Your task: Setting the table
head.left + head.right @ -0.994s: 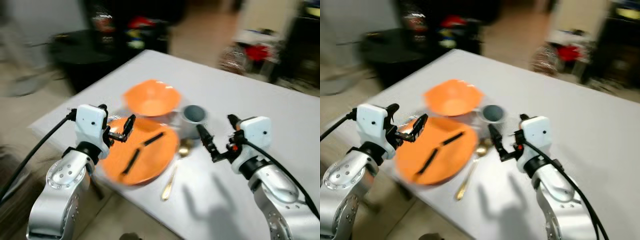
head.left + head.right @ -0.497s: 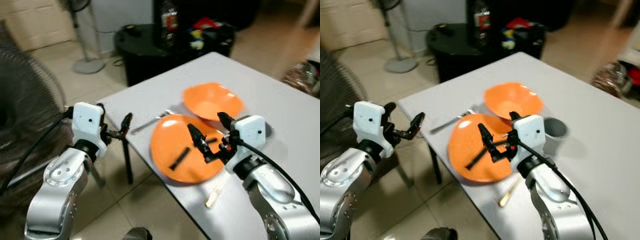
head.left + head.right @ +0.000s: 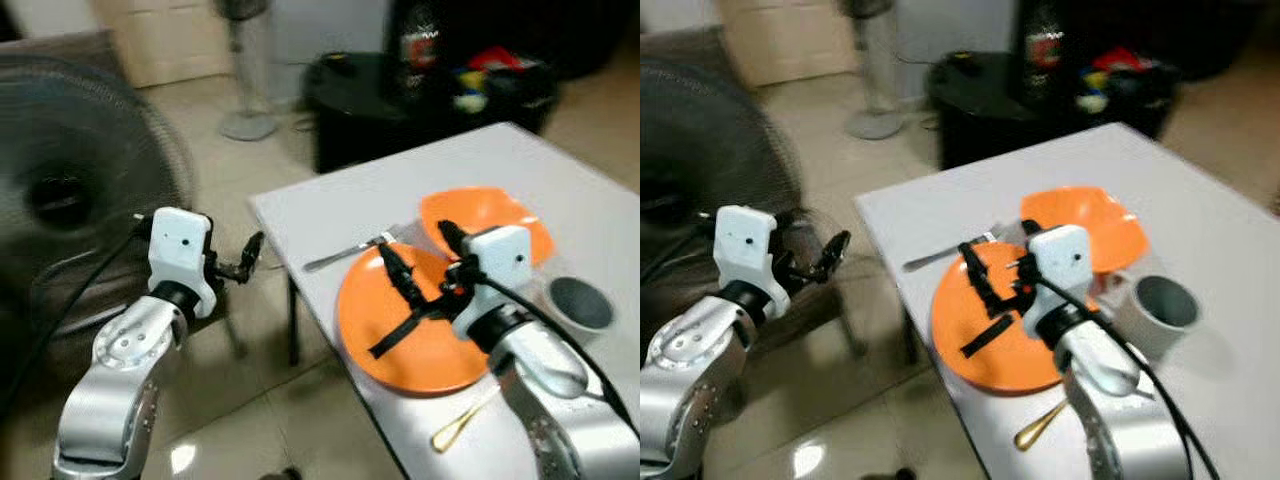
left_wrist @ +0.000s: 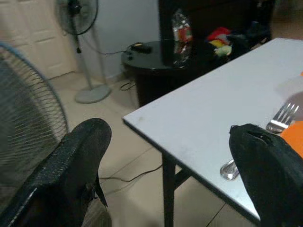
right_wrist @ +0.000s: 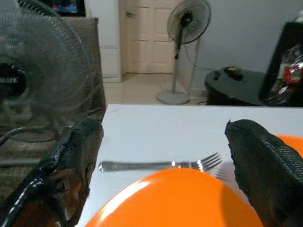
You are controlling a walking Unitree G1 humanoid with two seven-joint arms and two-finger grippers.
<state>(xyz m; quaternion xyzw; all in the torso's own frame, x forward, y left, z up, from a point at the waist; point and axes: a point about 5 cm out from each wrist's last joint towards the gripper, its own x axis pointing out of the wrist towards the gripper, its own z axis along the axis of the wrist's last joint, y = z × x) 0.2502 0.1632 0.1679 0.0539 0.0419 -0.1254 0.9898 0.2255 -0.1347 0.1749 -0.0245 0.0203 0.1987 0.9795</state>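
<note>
An orange plate [image 3: 440, 350] lies near the white table's [image 3: 330, 205] corner, and a thin dark strip [image 3: 398, 333] crosses it. Behind the plate sits an orange bowl [image 3: 495, 212]. A grey cup [image 3: 578, 302] stands to the plate's right. A silver fork [image 3: 348, 253] rests left of the plate, and a gold spoon [image 3: 462, 428] lies at the front edge. My right gripper [image 3: 412, 240] hangs open over the plate's far-left rim, pointing toward the fork [image 5: 158, 164]. Over the floor, left of the table, my left gripper [image 3: 248, 255] is open and holds nothing.
A large floor fan [image 3: 70, 190] stands close on my left. A pedestal fan [image 3: 245, 70] and a black round side table [image 3: 400, 95] holding a bottle and clutter are behind the white table. Tiled floor lies between the big fan and the table leg [image 3: 293, 320].
The whole view has swung left, so the table now sits to the right. Relative to the plate, my right gripper went from beside the cup to above the plate, and my left gripper came off the table.
</note>
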